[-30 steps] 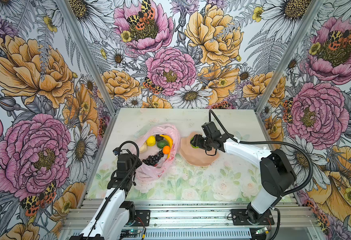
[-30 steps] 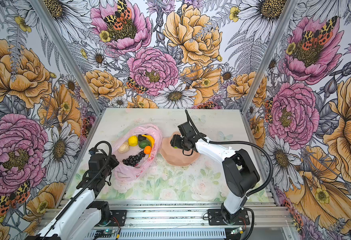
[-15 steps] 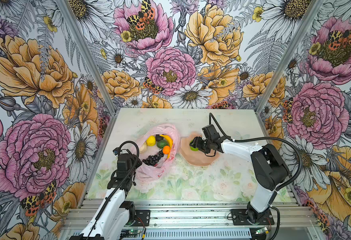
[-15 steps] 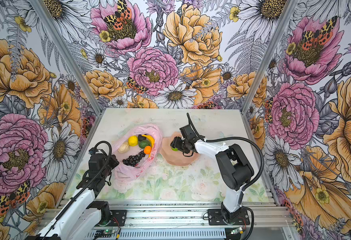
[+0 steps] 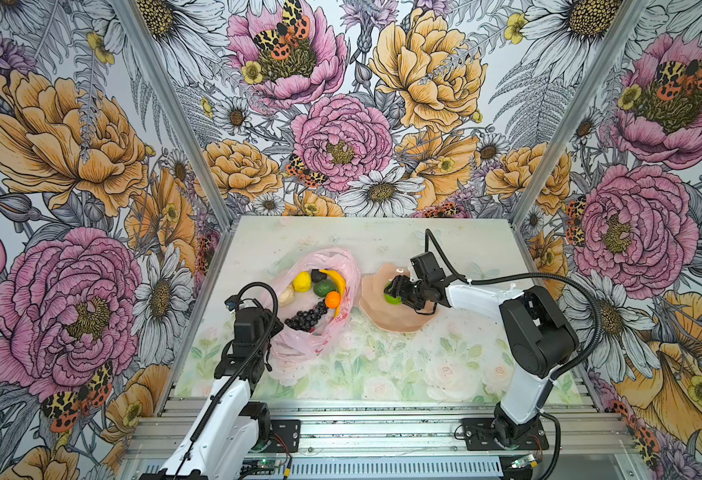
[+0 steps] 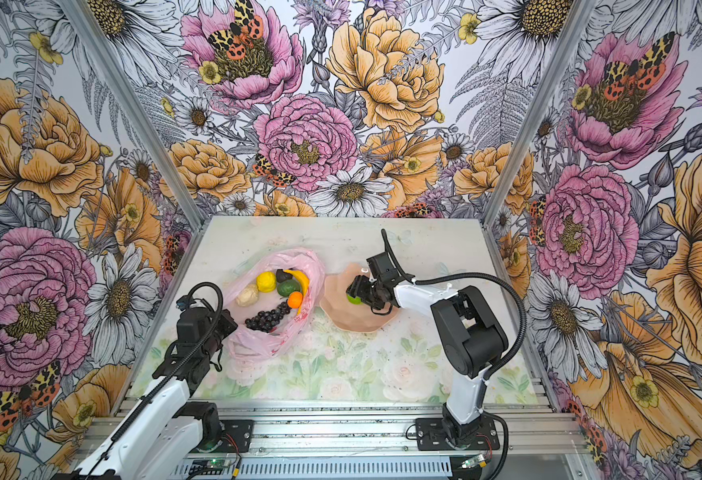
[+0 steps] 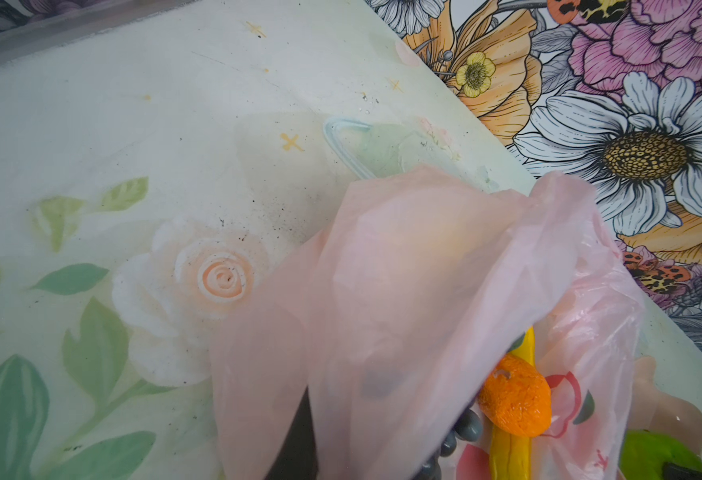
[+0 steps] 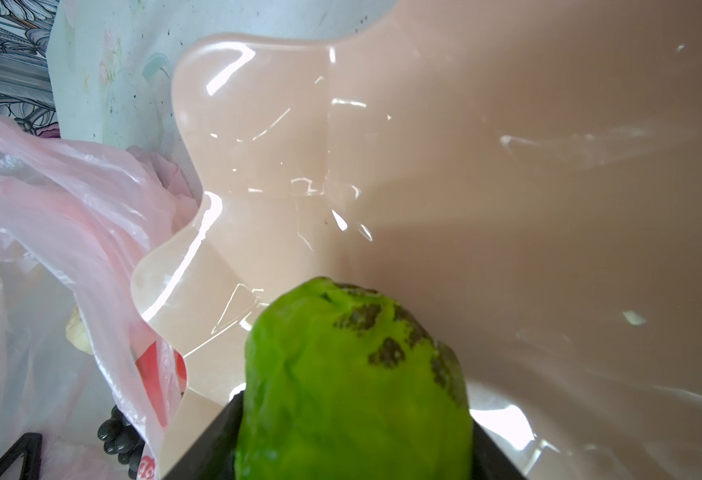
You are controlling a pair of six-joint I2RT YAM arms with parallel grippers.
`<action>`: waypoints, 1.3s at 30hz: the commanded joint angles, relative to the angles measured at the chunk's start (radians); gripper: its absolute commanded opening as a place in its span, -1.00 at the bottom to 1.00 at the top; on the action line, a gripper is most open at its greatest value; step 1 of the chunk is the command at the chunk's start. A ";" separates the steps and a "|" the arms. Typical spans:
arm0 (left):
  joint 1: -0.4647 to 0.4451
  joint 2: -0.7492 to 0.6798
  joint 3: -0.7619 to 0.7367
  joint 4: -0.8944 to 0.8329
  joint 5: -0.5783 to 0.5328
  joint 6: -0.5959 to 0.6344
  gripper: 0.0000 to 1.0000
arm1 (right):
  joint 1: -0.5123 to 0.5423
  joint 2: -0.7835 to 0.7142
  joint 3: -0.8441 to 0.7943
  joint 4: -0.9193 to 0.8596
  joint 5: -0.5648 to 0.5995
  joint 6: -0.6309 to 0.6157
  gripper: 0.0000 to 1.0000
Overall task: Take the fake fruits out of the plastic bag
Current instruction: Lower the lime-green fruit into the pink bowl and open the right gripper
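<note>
The pink plastic bag (image 5: 311, 336) lies open on the left of the table in both top views. In it lie a yellow lemon (image 5: 301, 281), a dark green avocado (image 5: 325, 287), an orange (image 5: 332, 299), a banana (image 5: 338, 280), a beige piece (image 5: 287, 295) and purple grapes (image 5: 305, 318). My left gripper (image 5: 274, 330) is shut on the bag's near-left edge; the pink film (image 7: 424, 270) drapes over its jaws. My right gripper (image 5: 395, 291) is shut on the bright green lime (image 8: 353, 386), low over the peach dish (image 8: 465, 166).
The scalloped peach dish (image 5: 390, 324) sits right beside the bag, their edges almost touching. The floral table mat (image 5: 382, 374) stretches in front of both. Flowered walls close in the left, back and right sides.
My right gripper has carried the lime a little right and lower over the dish, and its elbow has folded in. The left arm and the bag have stayed put.
</note>
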 commanded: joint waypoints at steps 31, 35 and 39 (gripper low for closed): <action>0.002 -0.021 -0.005 0.001 -0.022 0.027 -0.68 | -0.033 -0.089 -0.051 0.004 0.068 -0.011 0.67; 0.001 -0.032 -0.005 -0.004 -0.022 0.025 -0.68 | -0.033 -0.110 -0.055 -0.007 0.081 -0.012 0.66; -0.002 -0.072 -0.009 -0.031 -0.047 0.012 -0.71 | -0.011 -0.183 -0.067 -0.020 0.113 0.007 0.61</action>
